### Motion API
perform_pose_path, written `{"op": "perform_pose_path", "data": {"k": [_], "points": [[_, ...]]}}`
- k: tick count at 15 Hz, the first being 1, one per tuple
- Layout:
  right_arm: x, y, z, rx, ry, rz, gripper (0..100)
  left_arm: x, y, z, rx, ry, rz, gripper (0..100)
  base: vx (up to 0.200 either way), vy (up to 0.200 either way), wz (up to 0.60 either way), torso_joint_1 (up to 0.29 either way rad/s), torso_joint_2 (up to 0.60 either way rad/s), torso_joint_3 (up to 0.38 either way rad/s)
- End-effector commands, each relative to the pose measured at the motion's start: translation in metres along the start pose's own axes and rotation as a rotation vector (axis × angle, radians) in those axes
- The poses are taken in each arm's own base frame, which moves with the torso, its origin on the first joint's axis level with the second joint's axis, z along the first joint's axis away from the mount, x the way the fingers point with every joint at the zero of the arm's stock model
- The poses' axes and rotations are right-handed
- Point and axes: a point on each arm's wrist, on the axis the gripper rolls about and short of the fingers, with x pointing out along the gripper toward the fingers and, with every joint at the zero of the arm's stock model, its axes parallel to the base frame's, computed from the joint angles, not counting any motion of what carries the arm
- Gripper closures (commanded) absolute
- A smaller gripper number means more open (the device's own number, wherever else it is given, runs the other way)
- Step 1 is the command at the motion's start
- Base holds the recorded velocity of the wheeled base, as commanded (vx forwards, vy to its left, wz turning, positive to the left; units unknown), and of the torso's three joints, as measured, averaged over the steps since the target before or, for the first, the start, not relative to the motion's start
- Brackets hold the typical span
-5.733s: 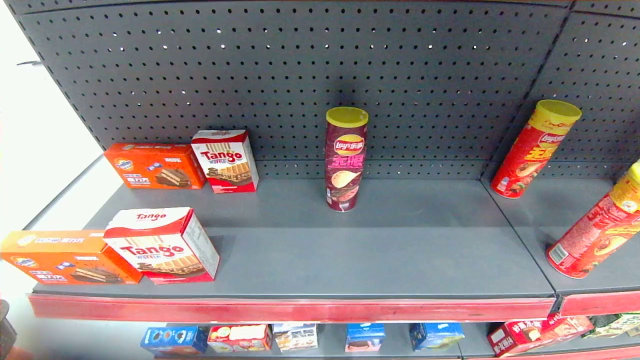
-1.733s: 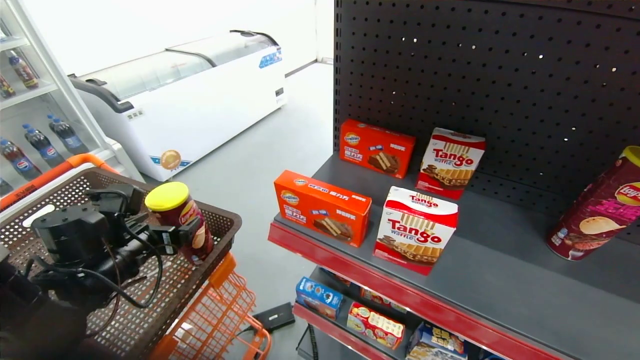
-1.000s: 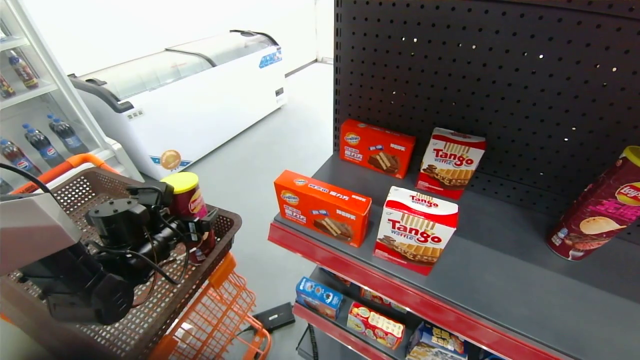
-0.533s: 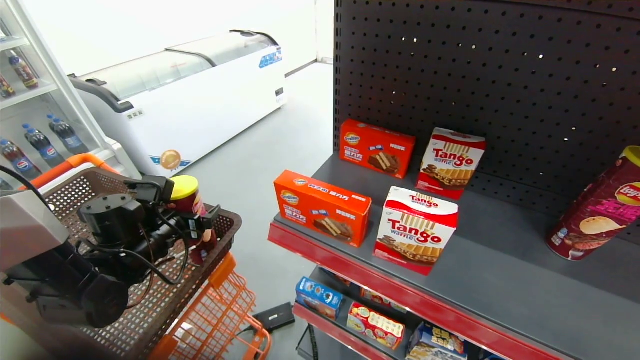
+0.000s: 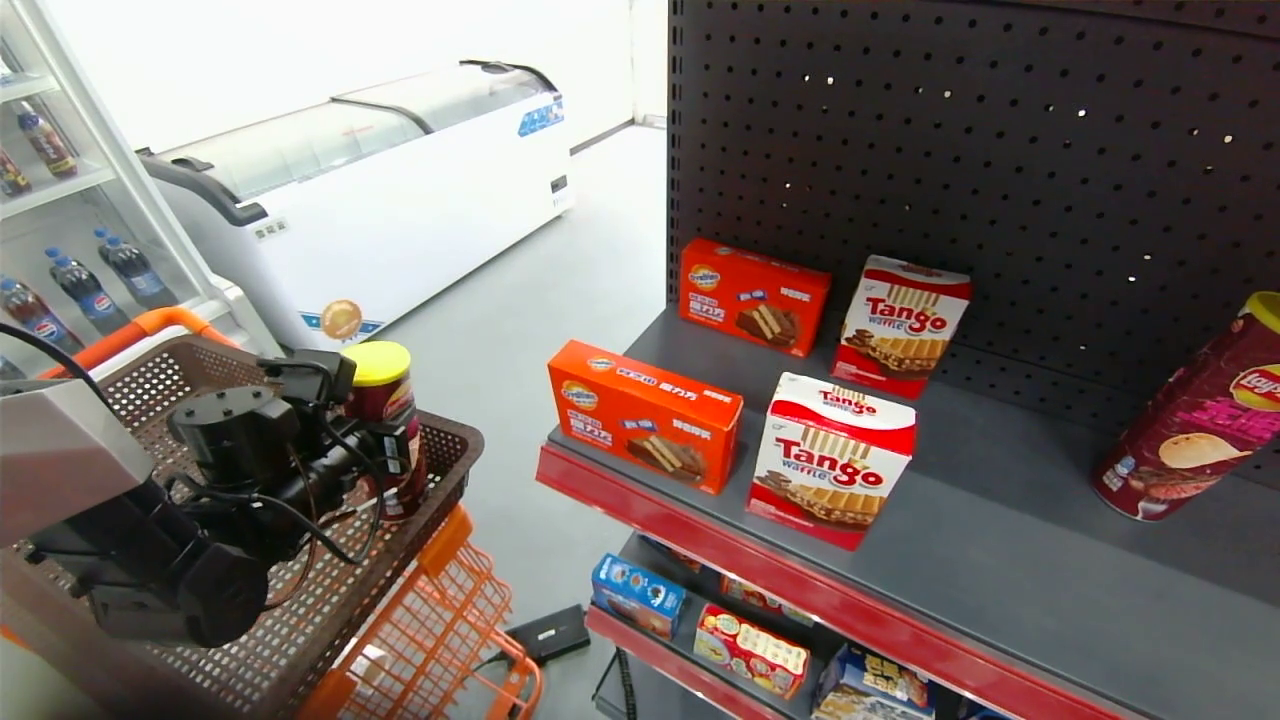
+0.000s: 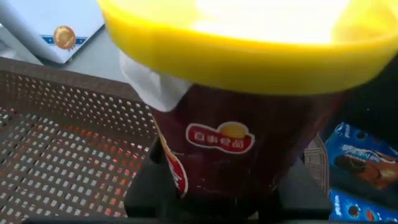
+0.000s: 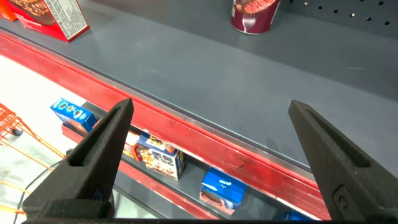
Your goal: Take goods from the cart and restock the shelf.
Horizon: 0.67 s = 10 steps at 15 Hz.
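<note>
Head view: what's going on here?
The left gripper is shut on a maroon cylindrical chip can with a yellow lid, holding it upright over the brown perforated basket on the orange cart. The right gripper hangs open and empty by the red front edge of the grey metal shelf. The can is not yet on that shelf, where a matching maroon can already sits.

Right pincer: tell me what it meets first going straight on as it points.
Most likely the bare grey shelf board, just behind its red front strip. The right pincer is open; the chip can stands farther back. Depth is uncertain.
</note>
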Motion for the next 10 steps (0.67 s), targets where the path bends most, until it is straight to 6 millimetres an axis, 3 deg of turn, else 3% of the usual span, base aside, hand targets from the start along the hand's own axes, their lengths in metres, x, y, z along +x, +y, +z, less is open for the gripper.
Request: {"op": "perform_pose_path", "data": {"k": [1,4,5,6,9,10], "points": [[0.000,0.000,0.000,0.000,0.000,0.001,0,0.000,-0.004,0.004,0.010,-0.021,-0.008,100,0.000,0.000,0.00,0.000,0.00,0.000],[0.000,0.000,0.000,0.000,0.000,0.001,0,-0.015,-0.003,0.039,0.034,-0.112,-0.006,100,0.000,0.000,0.00,0.000,0.00,0.000],[0.000,0.000,0.000,0.000,0.000,0.001,0,-0.032,-0.010,0.067,0.035,-0.173,-0.026,100,0.000,0.000,0.00,0.000,0.00,0.000],[0.000,0.000,0.000,0.000,0.000,0.001,0,-0.036,-0.013,0.074,0.036,-0.194,-0.027,100,0.000,0.000,0.00,0.000,0.00,0.000],[0.000,0.000,0.000,0.000,0.000,0.001,0,-0.076,-0.027,0.116,0.030,-0.302,-0.071,100,0.000,0.000,0.00,0.000,0.00,0.000],[0.000,0.000,0.000,-0.002,0.000,0.001,0,-0.082,-0.031,0.121,0.029,-0.299,-0.085,100,0.000,0.000,0.00,0.000,0.00,0.000]]}}
